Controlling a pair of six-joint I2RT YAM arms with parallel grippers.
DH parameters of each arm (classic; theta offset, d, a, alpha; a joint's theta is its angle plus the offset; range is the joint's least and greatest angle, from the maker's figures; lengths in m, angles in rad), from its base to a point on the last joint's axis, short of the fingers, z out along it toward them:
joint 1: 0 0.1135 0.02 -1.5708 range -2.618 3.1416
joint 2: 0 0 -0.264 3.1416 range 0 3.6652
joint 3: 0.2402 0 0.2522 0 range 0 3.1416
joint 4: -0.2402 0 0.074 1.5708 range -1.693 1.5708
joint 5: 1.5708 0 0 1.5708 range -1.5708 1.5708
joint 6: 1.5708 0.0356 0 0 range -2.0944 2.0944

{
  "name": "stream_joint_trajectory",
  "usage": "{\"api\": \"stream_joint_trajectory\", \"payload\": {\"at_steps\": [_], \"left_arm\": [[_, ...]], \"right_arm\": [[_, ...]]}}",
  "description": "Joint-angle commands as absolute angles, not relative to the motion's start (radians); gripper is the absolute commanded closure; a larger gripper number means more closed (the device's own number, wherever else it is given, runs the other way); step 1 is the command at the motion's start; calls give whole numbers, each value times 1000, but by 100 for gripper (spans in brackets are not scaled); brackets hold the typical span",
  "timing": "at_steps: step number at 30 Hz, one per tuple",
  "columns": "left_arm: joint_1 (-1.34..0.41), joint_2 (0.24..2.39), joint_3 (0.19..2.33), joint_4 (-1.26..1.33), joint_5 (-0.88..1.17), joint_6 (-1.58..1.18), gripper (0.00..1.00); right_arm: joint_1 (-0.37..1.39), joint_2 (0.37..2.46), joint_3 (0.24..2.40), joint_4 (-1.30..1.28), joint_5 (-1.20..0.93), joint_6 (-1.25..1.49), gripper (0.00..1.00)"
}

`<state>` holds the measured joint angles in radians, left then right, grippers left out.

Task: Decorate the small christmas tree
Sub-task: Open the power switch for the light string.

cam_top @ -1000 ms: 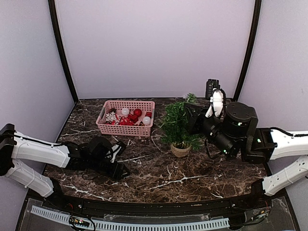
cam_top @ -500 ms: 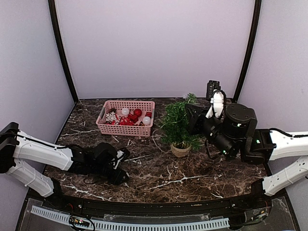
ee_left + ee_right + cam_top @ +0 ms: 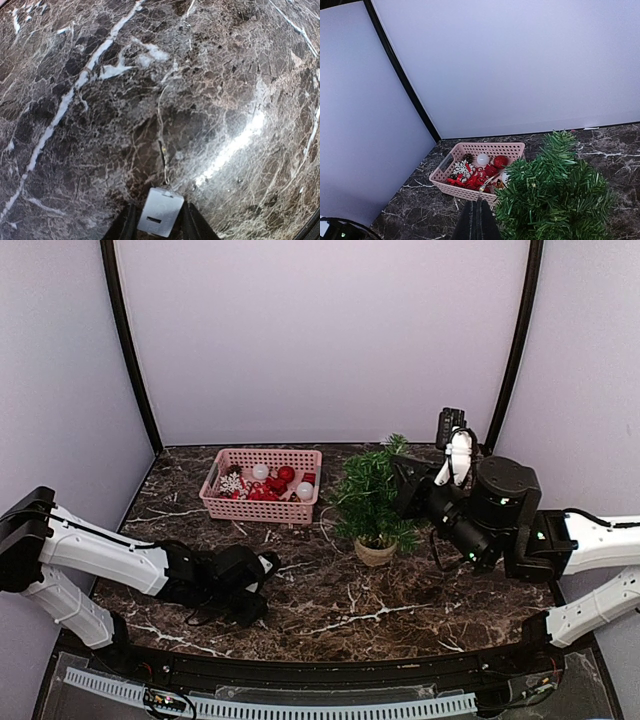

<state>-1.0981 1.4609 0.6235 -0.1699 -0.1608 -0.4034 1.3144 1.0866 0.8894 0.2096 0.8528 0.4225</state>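
- The dark marble desk [image 3: 340, 595] carried everything.
- The small christmas tree [image 3: 372, 502] stood upright right of centre, near the pink basket [image 3: 258, 510] of ornaments.
- My right end effector [image 3: 477, 220], fingers together, sat just beside the tree.
- My left end effector [image 3: 159, 222] hung low over the desk with a pale block [image 3: 161, 207] between its fingers; I could not tell whether it was clamped.
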Motion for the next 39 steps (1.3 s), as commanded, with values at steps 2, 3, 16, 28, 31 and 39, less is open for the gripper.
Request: {"api": "stream_joint_trajectory", "payload": {"at_steps": [2,3,16,28,31,39], "left_arm": [[-1116,1468,630,-256,-170,-413,72],[-1116,1466,630,-259,-169,-413,73],[-1120,1451,634,-264,-165,-425,74],[-1120,1463,637,-255,-163,-425,66],[-1120,1461,635,-253,-161,-422,74],[-1120,1445,627,-245,-151,-414,81]], "right_arm": [[1307,1072,882,251,862,430,100],[1308,1071,882,253,861,431,100],[1307,1071,882,257,858,433,100],[1306,1074,885,255,850,434,100],[1306,1076,887,255,851,434,100],[1305,1081,893,255,844,428,100]]}}
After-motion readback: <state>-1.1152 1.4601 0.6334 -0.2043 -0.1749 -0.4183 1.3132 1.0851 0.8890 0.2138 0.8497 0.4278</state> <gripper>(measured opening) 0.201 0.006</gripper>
